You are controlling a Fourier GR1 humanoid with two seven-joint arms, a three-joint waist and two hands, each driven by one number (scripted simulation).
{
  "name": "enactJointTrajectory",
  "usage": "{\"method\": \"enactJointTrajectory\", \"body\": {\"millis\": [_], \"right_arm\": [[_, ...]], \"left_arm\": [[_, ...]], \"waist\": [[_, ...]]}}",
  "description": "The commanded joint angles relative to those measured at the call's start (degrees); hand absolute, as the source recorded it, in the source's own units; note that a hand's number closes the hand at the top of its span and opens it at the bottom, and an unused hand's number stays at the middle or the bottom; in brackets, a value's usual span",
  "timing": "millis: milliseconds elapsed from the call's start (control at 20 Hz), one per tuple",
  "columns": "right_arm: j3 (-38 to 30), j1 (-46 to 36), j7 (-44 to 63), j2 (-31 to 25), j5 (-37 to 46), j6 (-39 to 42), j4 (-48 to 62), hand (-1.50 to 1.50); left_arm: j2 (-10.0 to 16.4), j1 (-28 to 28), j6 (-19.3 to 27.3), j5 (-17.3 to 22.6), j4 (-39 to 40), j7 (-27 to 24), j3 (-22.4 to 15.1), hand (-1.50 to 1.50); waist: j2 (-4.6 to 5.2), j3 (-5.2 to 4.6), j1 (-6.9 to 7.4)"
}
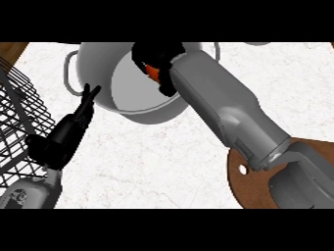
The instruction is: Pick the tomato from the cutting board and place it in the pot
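Near right, the round wooden cutting board [265,192] lies under the right forearm. Near left, the left hand [62,135] rests with straight fingers beside a wire basket [10,112]. Farther off, the right hand [158,53], curled round the tomato [153,72], hangs over the steel pot [144,113]. The tomato is best lowered well inside the rim before the fingers part.
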Motion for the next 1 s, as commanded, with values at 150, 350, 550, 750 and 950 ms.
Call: {"method": "enactJointTrajectory", "body": {"millis": [150,350,550,750,950], "right_arm": [[4.2,1.7,7.7,0.7,0.7,8.9,2.1,-1.5],[-2.5,6.7,3.0,0.8,-7.9,3.2,-2.7,-1.5],[-11.9,7.1,-0.9,0.8,-18.6,0.5,-6.3,-1.5],[-19.4,7.4,-0.6,0.8,-27.6,-2.0,-7.7,-1.5],[-25.1,5.6,0.9,0.8,-33.2,-7.6,-7.2,-1.5]], "left_arm": [[-1.4,2.5,-2.7,0.8,6.6,4.4,-3.4,0.0],[-3.1,1.8,-1.9,0.7,6.4,4.3,-3.9,0.0],[-2.2,0.7,-2.2,0.3,6.3,5.4,-3.3,0.0],[-2.9,2.0,-1.9,-0.2,7.0,5.4,-3.9,0.0],[-2.4,2.3,-2.2,0.4,7.8,4.6,-2.2,0.0]], "waist": [[1.26,-0.79,1.79],[2.07,-0.61,2.79],[2.03,-0.44,2.16],[1.48,-0.47,1.55],[1.27,-0.59,0.82]]}}
